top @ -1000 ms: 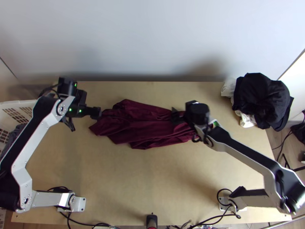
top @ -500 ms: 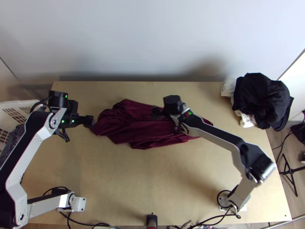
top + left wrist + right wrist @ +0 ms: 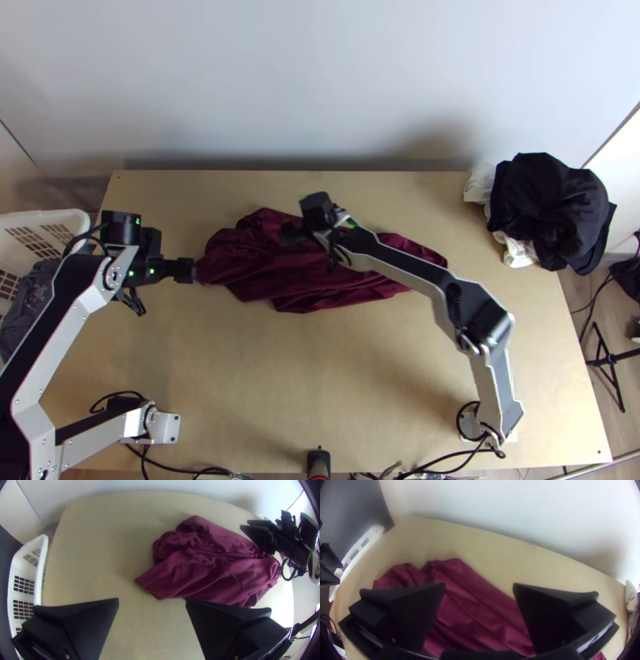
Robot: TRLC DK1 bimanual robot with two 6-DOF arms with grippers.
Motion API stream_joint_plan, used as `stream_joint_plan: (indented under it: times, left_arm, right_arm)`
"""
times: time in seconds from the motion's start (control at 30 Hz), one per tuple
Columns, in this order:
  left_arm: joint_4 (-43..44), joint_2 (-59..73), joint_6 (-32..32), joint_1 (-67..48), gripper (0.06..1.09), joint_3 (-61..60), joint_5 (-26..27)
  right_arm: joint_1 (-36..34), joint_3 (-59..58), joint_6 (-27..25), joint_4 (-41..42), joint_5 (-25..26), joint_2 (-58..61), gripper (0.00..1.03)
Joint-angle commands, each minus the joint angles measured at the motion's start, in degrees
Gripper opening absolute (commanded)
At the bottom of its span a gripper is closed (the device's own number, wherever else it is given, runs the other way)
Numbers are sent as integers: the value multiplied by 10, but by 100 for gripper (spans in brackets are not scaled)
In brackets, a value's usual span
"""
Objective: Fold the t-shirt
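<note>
The maroon t-shirt (image 3: 296,276) lies bunched in a long heap across the middle of the table. Just past its left end is my left gripper (image 3: 186,270). My right gripper (image 3: 290,234) is over the cloth's upper left part. In the left wrist view, my left gripper (image 3: 152,601) is wide open with nothing between its fingers, and the t-shirt (image 3: 206,563) lies beyond them. In the right wrist view, my right gripper (image 3: 479,588) is also wide open, above the wrinkled t-shirt (image 3: 470,613).
A white basket (image 3: 48,220) with grey cloth (image 3: 28,300) stands at the left. Black clothes (image 3: 548,208) are piled on white items at the table's right back corner. The wall rises behind the table, and bare tabletop (image 3: 320,376) lies nearer the bases.
My right gripper has moved left over the t-shirt from its right part. My left gripper has shifted slightly left and nearer the bases. The cloth looks much the same.
</note>
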Motion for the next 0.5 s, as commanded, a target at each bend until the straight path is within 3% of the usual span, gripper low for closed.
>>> stream_joint_plan:
  times: [0.0, 0.27, 0.47]
  left_arm:
    - [9, -27, 1, 13, 103, -34, -1]
    - [9, -32, 6, 22, 103, -44, -1]
    - [15, -33, 4, 22, 103, -46, 0]
  right_arm:
    - [12, 161, 3, -57, -3, 96, 93]
    - [23, 360, 7, -152, -17, 209, 93]
    - [33, 381, 7, -146, -24, 236, 93]
